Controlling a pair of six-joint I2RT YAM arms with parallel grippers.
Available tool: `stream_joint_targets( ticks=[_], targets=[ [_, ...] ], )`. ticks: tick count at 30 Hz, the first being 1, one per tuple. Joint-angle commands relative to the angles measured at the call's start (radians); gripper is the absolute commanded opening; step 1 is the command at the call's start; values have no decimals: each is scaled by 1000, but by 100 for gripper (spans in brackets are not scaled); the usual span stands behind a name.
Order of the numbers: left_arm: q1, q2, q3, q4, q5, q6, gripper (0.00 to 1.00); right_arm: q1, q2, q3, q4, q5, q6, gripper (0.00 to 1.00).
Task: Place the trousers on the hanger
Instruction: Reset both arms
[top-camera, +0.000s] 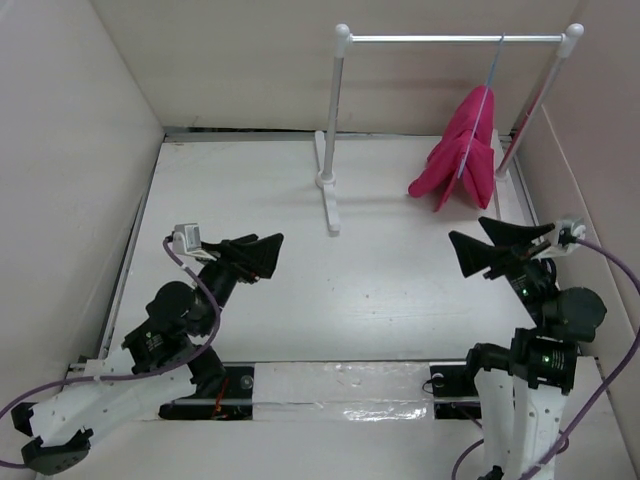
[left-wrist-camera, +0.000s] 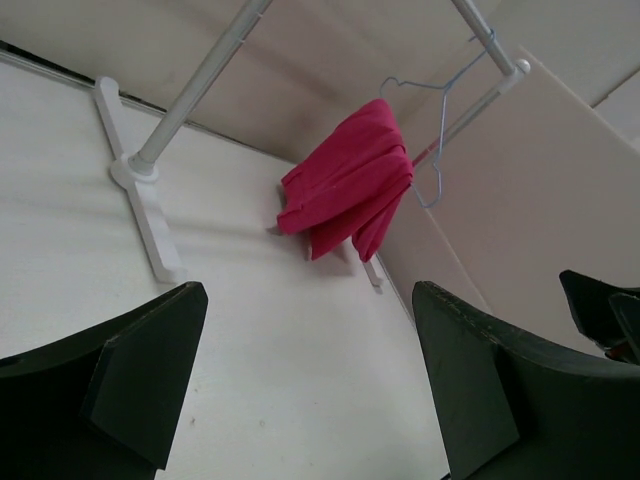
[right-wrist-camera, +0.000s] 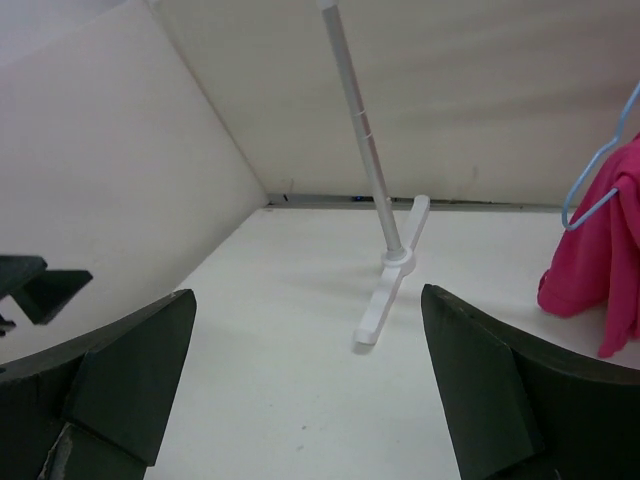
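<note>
The magenta-pink trousers (top-camera: 460, 152) hang folded over the pale-blue wire hanger (top-camera: 491, 72), which hooks on the rack's silver bar at the back right. Their lower end reaches the table. The left wrist view shows the trousers (left-wrist-camera: 350, 180) draped on the hanger (left-wrist-camera: 440, 105) ahead and to the right. In the right wrist view the trousers (right-wrist-camera: 600, 250) and the hanger (right-wrist-camera: 596, 190) sit at the right edge. My left gripper (top-camera: 265, 257) is open and empty over the table's left middle. My right gripper (top-camera: 466, 228) is open and empty, just in front of the trousers.
The white-posted rack (top-camera: 333, 110) stands across the back of the table, with flat feet (top-camera: 327, 195) on the surface. White walls close in the left, back and right sides. A strip of glossy tape (top-camera: 340, 385) runs along the near edge between the arm bases.
</note>
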Motion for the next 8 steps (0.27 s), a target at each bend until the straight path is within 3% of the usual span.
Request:
stream_joint_targets(
  ticks=[1,8],
  targets=[
    [-6,-41,-57,-30,-21,-40,82,32,-6,-34,-238,45,-155,100],
    [-6,-12,-25,-87,-9,-75,82,32,2,-17,-252,53,-167,100]
  ],
)
